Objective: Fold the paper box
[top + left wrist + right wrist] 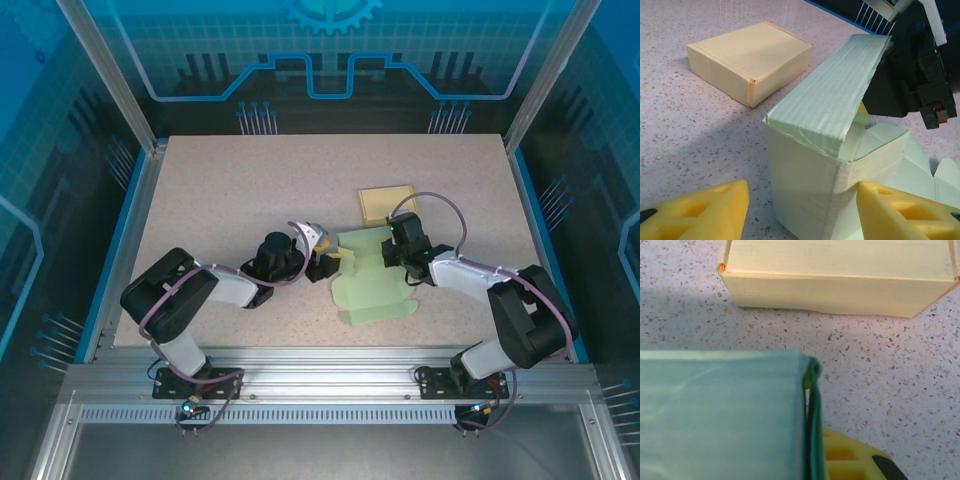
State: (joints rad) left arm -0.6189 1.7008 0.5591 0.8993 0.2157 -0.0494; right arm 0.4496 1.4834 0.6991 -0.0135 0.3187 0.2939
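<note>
The light green paper box (372,280) lies partly folded at the table's middle, one side wall raised and its flap (840,85) bent over the top. In the left wrist view a corner of the box (810,170) stands between my yellow fingers (705,210). My left gripper (325,262) is open at the box's left edge, and its left finger is clear of the wall. My right gripper (392,246) is shut on the box's folded wall (812,405), with one yellow finger (850,460) showing against the paper. The other finger is hidden behind the green sheet.
A finished pale yellow box (387,203) sits closed just behind the green one, also in the wrist views (750,57) (840,275). Speckled tabletop (230,200) stretches to the left and back, bounded by blue edges and an aluminium frame.
</note>
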